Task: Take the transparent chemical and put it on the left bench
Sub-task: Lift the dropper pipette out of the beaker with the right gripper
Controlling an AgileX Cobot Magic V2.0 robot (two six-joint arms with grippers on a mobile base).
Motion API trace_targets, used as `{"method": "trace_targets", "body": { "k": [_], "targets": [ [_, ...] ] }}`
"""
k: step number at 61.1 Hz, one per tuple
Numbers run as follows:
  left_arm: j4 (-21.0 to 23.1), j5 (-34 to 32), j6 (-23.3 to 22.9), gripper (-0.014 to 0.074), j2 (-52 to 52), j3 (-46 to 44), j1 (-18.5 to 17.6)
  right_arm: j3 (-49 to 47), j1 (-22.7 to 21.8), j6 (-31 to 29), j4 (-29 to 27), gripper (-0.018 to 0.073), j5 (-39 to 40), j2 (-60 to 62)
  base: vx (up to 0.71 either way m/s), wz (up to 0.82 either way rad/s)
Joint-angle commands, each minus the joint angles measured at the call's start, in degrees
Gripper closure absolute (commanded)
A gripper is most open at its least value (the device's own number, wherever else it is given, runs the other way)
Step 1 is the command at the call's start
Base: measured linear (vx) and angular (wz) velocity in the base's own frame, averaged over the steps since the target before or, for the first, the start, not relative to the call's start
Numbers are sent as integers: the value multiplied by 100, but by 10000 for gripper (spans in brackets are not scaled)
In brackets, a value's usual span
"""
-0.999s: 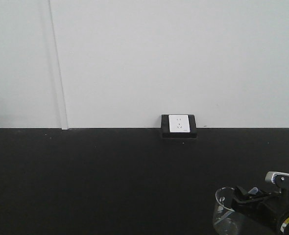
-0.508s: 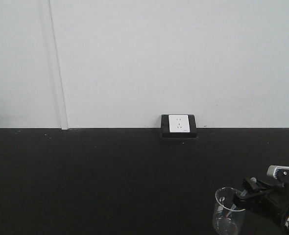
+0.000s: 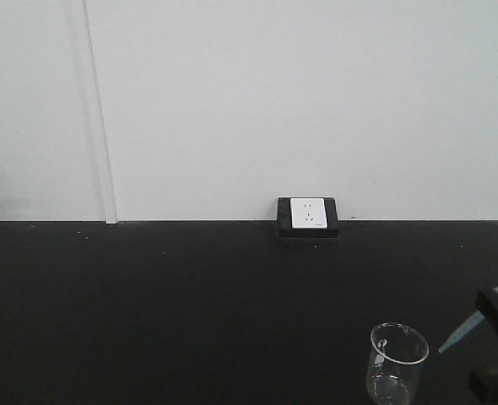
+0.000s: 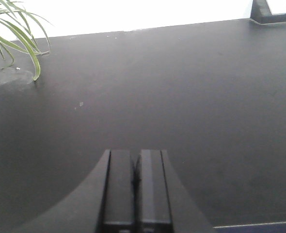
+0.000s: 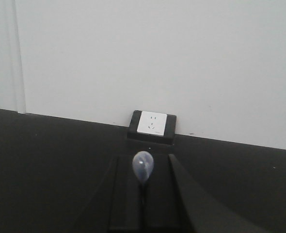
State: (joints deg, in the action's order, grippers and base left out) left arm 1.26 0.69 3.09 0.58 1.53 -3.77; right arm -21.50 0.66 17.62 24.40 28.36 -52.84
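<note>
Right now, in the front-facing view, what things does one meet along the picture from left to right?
white wall strip → wall socket → glass beaker → transparent chemical → right hand

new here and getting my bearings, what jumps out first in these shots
The white wall socket stands alone at the back edge of the black counter. Lower right, a clear pipette hangs tilted in the right jaws, beside a glass beaker.
</note>
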Motion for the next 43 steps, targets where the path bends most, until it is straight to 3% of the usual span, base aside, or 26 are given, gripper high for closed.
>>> {"method": "trace_targets", "body": {
  "k": [1,17,43],
  "targets": [
    [4,-449,-45,600,110,93,-10,163,-16,-8,-5,564,-55,704,0,0],
    [4,-449,-45,600,110,93,-10,718,-16,4,-10,564,-371,1600,0,0],
    [4,-449,-45,600,110,93,-10,1036,-16,4,-10,564,-398,1704,0,0]
  ]
}}
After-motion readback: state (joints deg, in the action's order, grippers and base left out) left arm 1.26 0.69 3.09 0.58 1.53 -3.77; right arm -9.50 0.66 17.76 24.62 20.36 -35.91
